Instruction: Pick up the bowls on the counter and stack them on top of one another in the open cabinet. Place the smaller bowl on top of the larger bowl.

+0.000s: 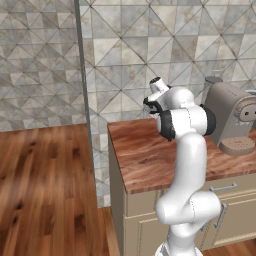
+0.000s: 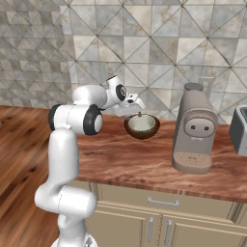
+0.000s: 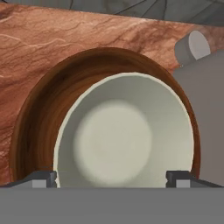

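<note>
The larger bowl [image 2: 144, 132], dark reddish-brown and glossy, stands on the counter [image 2: 120, 161] near the tiled back wall. The smaller bowl [image 2: 140, 123], pale whitish-grey, appears to sit inside it. In the hand view the smaller bowl [image 3: 124, 131] lies within the thick rim of the larger bowl [image 3: 48, 105]. My gripper [image 2: 133, 112] hovers just above the bowls' left rim, pointing down at them. It is open, and in the hand view the gripper [image 3: 111, 178] has its two tips wide apart, either side of the pale bowl. The open cabinet is out of view.
A tall grey-brown coffee machine [image 2: 195, 130] stands on the counter right of the bowls, also seen as the coffee machine [image 1: 232, 117]. A grey appliance [image 2: 240, 129] sits at the far right. The counter [image 1: 145, 157] ends at the left, with wood floor [image 1: 45, 190] beyond.
</note>
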Tool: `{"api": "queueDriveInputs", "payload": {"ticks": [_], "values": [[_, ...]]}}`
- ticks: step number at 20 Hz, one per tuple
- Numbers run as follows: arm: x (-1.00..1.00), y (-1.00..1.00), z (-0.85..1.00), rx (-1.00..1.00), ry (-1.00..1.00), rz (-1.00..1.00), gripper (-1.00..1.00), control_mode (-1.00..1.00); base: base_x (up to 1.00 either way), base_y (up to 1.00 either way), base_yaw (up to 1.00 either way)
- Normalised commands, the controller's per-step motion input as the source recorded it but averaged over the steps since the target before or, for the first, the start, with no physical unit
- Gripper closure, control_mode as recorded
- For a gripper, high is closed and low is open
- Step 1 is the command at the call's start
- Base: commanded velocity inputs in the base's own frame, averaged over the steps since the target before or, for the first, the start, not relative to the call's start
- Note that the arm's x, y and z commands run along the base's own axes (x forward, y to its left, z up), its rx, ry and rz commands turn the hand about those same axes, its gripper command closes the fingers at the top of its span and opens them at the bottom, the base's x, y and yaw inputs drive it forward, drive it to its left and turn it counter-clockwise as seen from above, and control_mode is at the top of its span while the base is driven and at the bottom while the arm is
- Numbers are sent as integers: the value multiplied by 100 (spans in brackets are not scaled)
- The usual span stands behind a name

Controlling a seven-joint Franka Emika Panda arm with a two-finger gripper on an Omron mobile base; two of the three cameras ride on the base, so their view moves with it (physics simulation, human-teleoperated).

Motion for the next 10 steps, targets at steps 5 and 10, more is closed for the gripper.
{"api": "queueDriveInputs", "payload": {"ticks": [5, 10], "values": [[-12, 0, 26, 1, 1, -1, -100, -100, 0, 0, 0], [-16, 2, 23, 0, 0, -1, -100, -100, 0, 0, 0]]}}
